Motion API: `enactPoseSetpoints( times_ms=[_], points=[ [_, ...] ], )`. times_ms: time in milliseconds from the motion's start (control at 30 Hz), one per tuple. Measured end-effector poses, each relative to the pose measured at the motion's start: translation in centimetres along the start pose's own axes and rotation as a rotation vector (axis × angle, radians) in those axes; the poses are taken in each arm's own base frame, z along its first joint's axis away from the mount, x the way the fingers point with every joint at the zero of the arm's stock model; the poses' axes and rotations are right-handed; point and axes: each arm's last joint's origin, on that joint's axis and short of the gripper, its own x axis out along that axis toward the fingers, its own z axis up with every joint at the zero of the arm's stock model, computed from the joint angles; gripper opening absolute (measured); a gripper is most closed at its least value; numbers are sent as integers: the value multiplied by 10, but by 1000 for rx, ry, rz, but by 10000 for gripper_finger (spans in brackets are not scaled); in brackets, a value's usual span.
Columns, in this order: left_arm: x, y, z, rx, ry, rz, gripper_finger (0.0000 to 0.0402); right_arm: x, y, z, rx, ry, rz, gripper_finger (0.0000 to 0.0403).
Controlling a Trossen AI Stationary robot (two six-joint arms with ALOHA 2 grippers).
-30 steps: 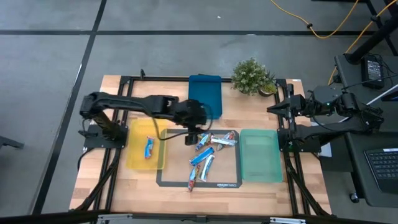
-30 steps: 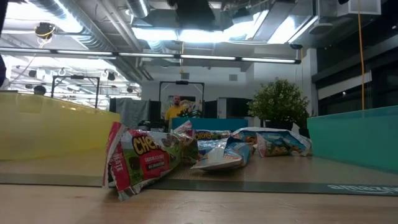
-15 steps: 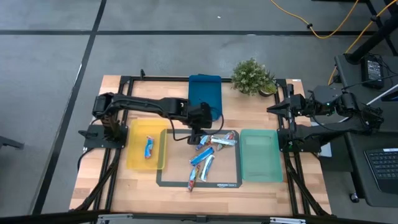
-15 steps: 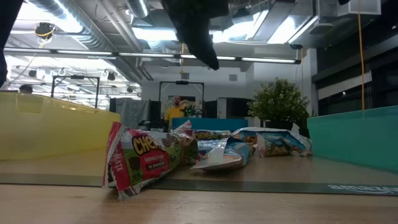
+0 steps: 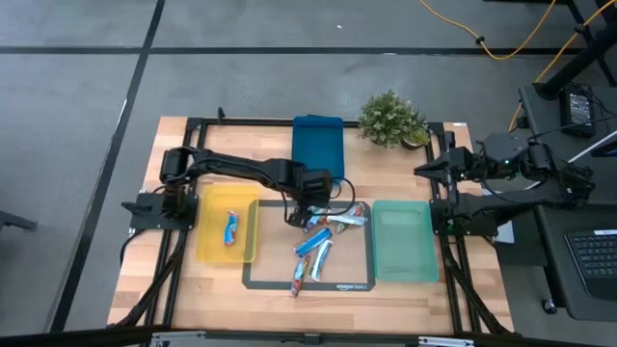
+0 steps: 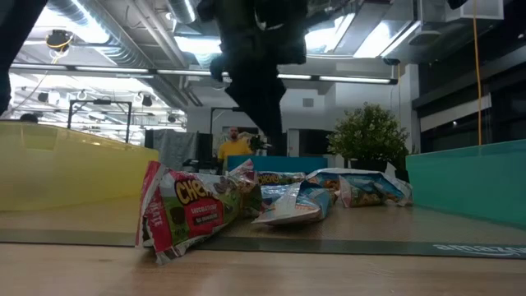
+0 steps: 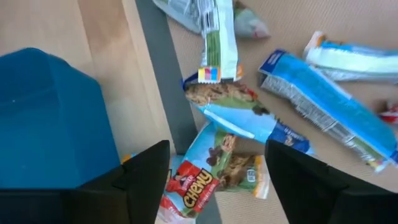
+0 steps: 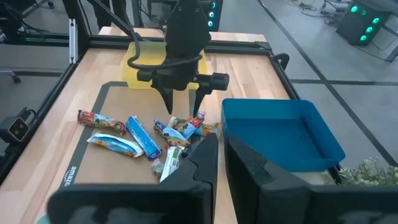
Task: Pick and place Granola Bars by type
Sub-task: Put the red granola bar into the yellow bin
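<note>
Several Granola Bars [image 5: 333, 218] lie loose on the black-edged mat [image 5: 359, 285]; blue-and-white ones [image 5: 313, 247] are mid-mat and a red Chewy one [image 6: 191, 212] is nearest the front. One blue-and-white bar [image 5: 231, 226] lies in the yellow tray [image 5: 214, 253]. My left gripper [image 5: 301, 212] hangs open, pointing steeply down, just above the middle of the mat's far edge. In its wrist view its fingers stand on either side of a Chewy bar [image 7: 210, 173] without touching it. My right gripper [image 8: 221, 158] waits shut, raised at the table's right edge.
A blue tray [image 5: 318, 145] stands at the far middle, beside the left gripper. A green tray [image 5: 403, 241] is right of the mat. A potted plant [image 5: 390, 118] sits at the far right. Bare wood lies along the near edge.
My left gripper has come down from above toward the bars at the middle of the mat's far edge, its arm stretching out toward the table's right. It has rolled a little about its own line. The bars lie as before.
</note>
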Motion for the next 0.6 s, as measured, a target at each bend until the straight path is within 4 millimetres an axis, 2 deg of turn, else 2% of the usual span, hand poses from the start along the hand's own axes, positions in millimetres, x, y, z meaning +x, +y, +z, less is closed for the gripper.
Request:
enactPoseSetpoints(
  times_ms=[167, 433, 600],
  points=[
    [11, 0, -1, 29, 31, 18, 264, 0, 0, -1, 0, 11, 0, 34],
    [40, -2, -6, 53, 106, -10, 257, 0, 0, -2, 2, 17, 1, 34],
    [46, -2, -8, 53, 123, -15, 255, 0, 1, -2, 4, 16, 26, 34]
  ],
)
